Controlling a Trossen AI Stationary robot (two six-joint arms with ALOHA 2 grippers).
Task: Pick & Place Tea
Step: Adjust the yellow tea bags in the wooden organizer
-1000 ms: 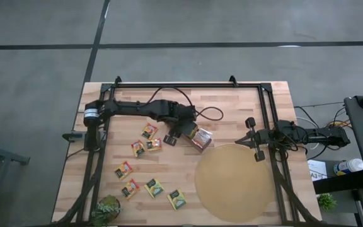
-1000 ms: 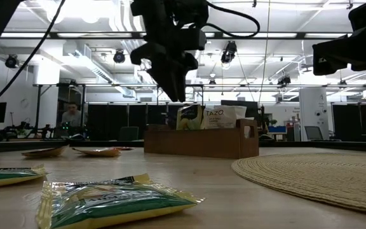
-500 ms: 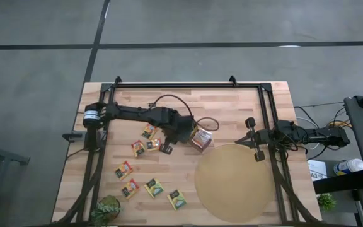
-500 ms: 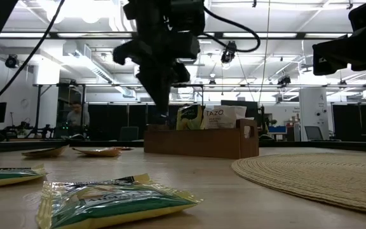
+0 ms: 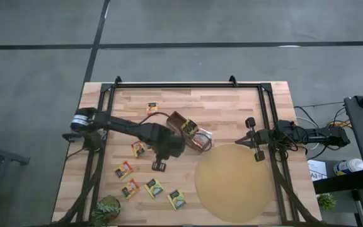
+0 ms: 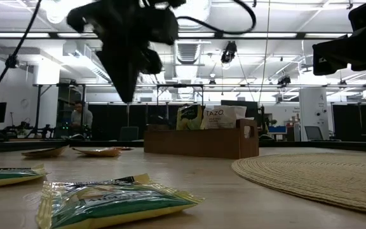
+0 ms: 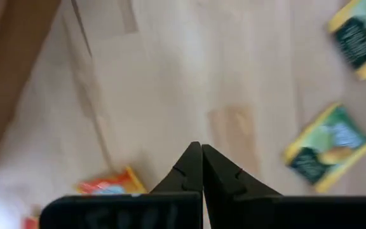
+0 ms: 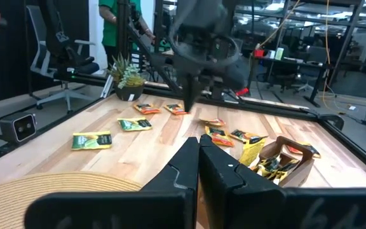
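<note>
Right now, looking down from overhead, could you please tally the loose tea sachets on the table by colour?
Orange-red sachets: 4
Green-yellow sachets: 2
Total: 6 in plain sight. The left arm may hide more, and the sachets in the wooden box are not counted.

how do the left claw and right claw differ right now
The left claw hangs over the table's middle, by the scattered tea sachets; the right claw waits at the table's right side, at the round mat's edge. The left points down at the wood, the right lies level. Both are shut and empty.
</note>
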